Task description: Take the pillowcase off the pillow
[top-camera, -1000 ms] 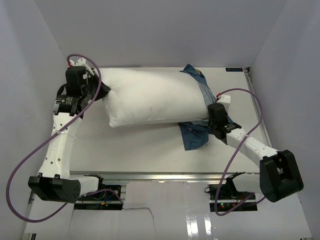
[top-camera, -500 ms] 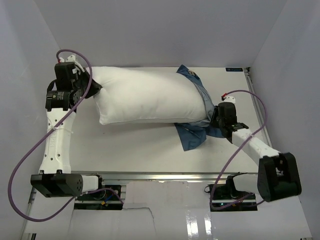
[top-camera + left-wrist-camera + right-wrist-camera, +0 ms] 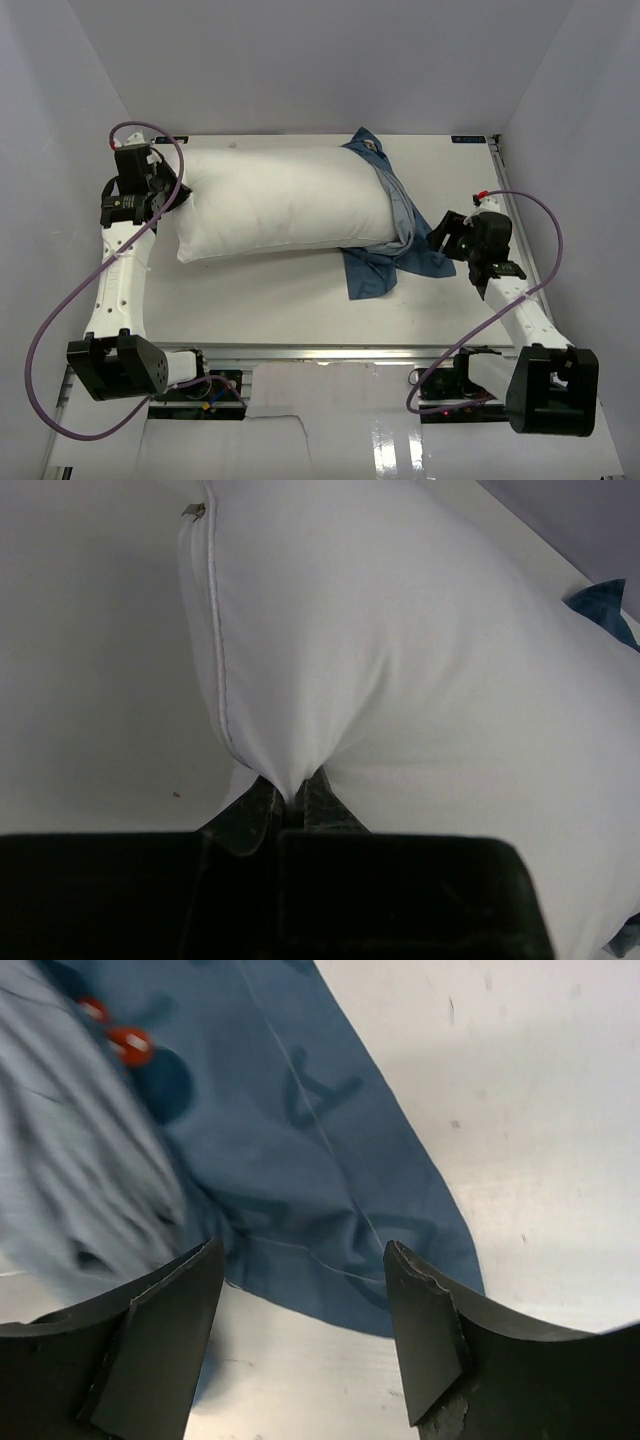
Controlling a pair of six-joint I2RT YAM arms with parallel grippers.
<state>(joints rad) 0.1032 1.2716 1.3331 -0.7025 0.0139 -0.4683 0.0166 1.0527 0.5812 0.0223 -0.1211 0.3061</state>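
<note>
The left jaws are closed on a pinch of the pillow's (image 3: 280, 205) white cover at its left end. In the left wrist view the fabric is drawn to a point between them. The right jaws stand apart and hold nothing. In the right wrist view the blue pillowcase (image 3: 300, 1110) lies on the bench (image 3: 520, 1080) ahead of the two tips and partly between them, and as far as we can tell neither tip touches it.

We judge this to be the last stretch of stripping. The pillow is bare along nearly its whole length. The pillowcase is bunched around its right end only, with a loose flap spread on the bench on the near side. From above, the right jaws sit just beside the case's right edge.

We think the next move calls for the right jaws to go forward and down and close on a fold of blue cloth alone, clear of the pillow. They would then draw off to the right while the left pinch anchors the pillow. Cloth lying flat may slip out of a shallow bite.
</note>
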